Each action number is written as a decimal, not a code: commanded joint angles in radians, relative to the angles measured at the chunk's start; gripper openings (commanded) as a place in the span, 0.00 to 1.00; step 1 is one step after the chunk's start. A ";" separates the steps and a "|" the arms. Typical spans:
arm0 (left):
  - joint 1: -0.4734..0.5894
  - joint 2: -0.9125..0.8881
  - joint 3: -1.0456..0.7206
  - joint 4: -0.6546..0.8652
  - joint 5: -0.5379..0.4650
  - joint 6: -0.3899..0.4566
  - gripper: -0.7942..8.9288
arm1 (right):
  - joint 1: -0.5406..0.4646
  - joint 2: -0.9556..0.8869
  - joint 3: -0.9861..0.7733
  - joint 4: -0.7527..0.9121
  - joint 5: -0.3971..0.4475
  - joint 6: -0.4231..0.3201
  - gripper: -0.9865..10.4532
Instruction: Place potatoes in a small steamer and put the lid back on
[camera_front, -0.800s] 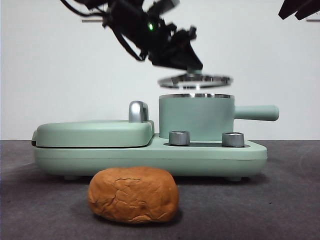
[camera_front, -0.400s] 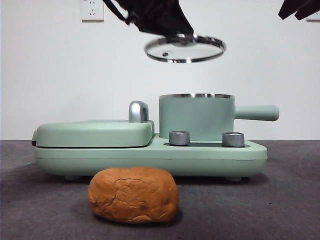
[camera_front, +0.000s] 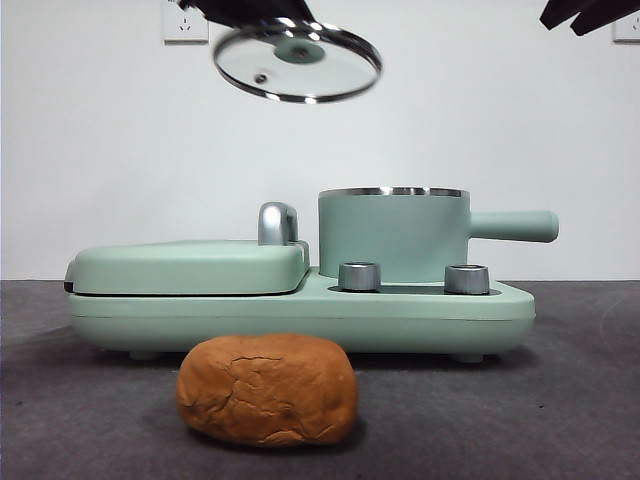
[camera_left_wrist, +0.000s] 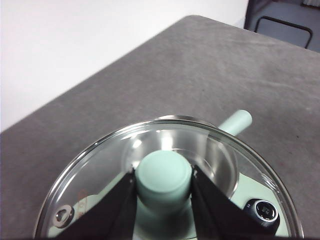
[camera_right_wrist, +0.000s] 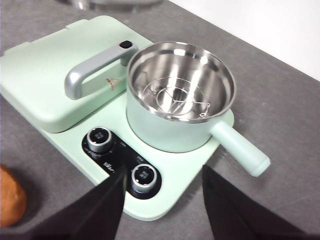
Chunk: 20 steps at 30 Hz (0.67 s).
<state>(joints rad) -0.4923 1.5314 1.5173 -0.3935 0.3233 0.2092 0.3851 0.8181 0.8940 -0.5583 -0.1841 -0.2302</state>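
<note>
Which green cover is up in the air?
The round glass lid with the green knob, held by the left gripper above the appliance. The flat green griddle cover lies shut beside the pot.

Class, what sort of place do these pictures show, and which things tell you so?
Probably a robot test bench, not a kitchen: a bare grey table, a plain white wall with a socket, and one mint-green cooker.

Mint-green steamer with steel rim, orange-brown cracked bread loaf, clear lid with mint knob
</note>
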 joint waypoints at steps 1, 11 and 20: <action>0.011 -0.051 0.005 0.016 0.006 -0.010 0.09 | 0.021 0.004 0.021 0.007 -0.003 0.012 0.30; 0.067 -0.263 -0.206 -0.003 0.006 -0.032 0.09 | 0.085 0.006 0.021 0.007 -0.019 0.005 0.30; 0.103 -0.459 -0.405 -0.004 0.005 -0.102 0.09 | 0.233 0.110 0.021 0.004 -0.155 -0.053 0.33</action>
<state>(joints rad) -0.3870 1.0790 1.1015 -0.4301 0.3225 0.1326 0.5961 0.9081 0.8970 -0.5587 -0.3271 -0.2516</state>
